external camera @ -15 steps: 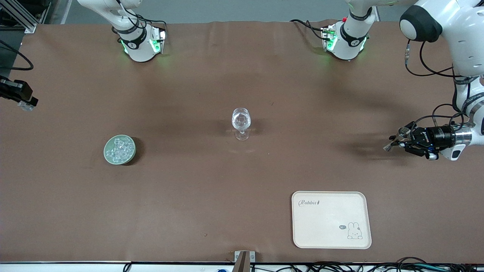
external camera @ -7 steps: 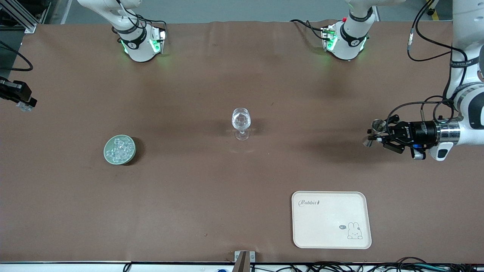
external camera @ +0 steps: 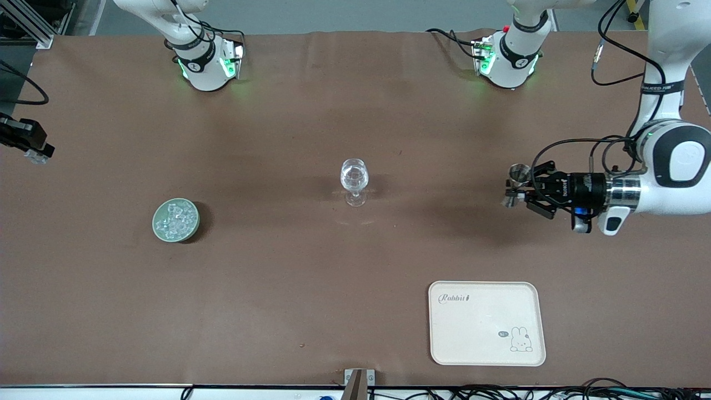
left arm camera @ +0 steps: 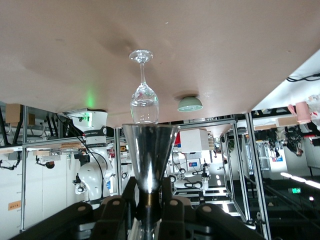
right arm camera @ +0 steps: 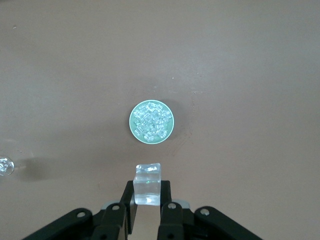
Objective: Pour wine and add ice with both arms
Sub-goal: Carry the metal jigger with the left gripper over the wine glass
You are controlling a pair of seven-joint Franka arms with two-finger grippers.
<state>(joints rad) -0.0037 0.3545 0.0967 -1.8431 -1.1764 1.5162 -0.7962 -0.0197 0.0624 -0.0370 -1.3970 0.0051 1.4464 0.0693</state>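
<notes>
My left gripper (external camera: 514,191) is shut on a small shiny metal jigger (external camera: 519,176), held over the table at the left arm's end, level with the clear stemmed glass (external camera: 354,180) at the middle. In the left wrist view the jigger (left arm camera: 150,152) sits between the fingers with the glass (left arm camera: 144,95) straight ahead of it. No wine shows in it. My right gripper (external camera: 34,154) hangs at the right arm's end, shut on one cube of ice (right arm camera: 148,184). More ice fills the pale green dish (external camera: 175,220), seen beyond the held cube in the right wrist view (right arm camera: 151,122).
A cream tray (external camera: 486,323) with a rabbit print lies near the front edge toward the left arm's end. Both arm bases (external camera: 205,64) stand along the back edge. A small bracket (external camera: 358,380) sits at the middle of the front edge.
The left arm has carried the jigger toward the middle of the table, closer to the glass. The right gripper with its ice cube has stayed put.
</notes>
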